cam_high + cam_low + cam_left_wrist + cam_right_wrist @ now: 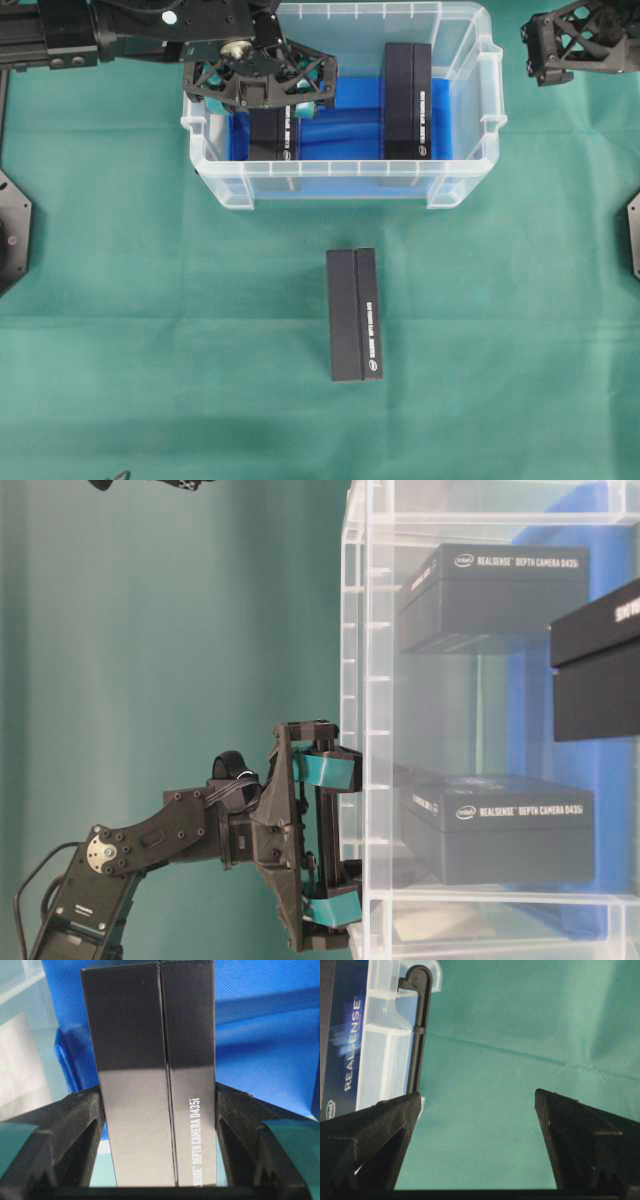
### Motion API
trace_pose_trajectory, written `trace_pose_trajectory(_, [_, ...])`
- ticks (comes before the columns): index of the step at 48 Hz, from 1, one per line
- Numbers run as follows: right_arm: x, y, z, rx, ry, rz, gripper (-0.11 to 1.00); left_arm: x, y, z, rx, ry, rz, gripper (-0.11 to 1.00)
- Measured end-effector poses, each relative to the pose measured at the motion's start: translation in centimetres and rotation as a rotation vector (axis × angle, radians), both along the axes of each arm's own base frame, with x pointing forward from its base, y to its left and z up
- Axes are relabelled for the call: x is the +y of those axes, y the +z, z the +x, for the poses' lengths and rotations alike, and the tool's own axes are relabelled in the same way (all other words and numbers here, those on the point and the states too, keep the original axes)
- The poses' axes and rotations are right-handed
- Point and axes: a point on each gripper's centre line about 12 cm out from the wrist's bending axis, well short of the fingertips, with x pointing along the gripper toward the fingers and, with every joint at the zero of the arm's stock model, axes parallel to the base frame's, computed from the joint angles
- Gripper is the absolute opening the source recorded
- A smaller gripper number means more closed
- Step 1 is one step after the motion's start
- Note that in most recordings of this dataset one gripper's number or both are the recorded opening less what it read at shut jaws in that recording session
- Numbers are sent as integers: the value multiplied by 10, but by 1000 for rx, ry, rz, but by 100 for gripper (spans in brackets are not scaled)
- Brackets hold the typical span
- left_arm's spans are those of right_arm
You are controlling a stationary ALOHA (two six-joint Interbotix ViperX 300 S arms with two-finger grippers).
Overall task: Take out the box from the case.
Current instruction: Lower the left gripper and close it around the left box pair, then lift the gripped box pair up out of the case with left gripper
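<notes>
My left end effector (pixel 268 112) is clamped on the left box (pixel 150 1075), both fingers (pixel 75 1125) pressed to its long sides. The box lies inside the case (pixel 345 185), long axis running toward the near wall. My right end effector (pixel 590 40) hangs wide open, empty, over the counter (pixel 150 330).

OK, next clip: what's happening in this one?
The left gripper is down inside the clear case, its fingers closed on the sides of a black box at the left end. A second box stands at the case's right end, and a third box already lies on the green cloth in front. The right gripper hangs open beside the case, holding nothing.
</notes>
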Motion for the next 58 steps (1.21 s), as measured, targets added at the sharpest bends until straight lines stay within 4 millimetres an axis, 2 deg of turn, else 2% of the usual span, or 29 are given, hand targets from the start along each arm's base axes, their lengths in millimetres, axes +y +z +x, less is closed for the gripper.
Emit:
trace_pose_trajectory(14, [-1,1,2,-19,4,-9,92,-3,4,-6,35,9,-14,61])
trace_pose_trajectory(20, [-1,1,4,-30,7,-14,92,-4,14,-11,54,13,-20,61])
trace_pose_trajectory(33, [-2,2,5,-42,10,-19,92,-3,47,-5,36,13,-16,61])
trace_pose_trajectory(58, [-2,2,6,-48,11,-22,92,-4,131,2,-21,1,2,61])
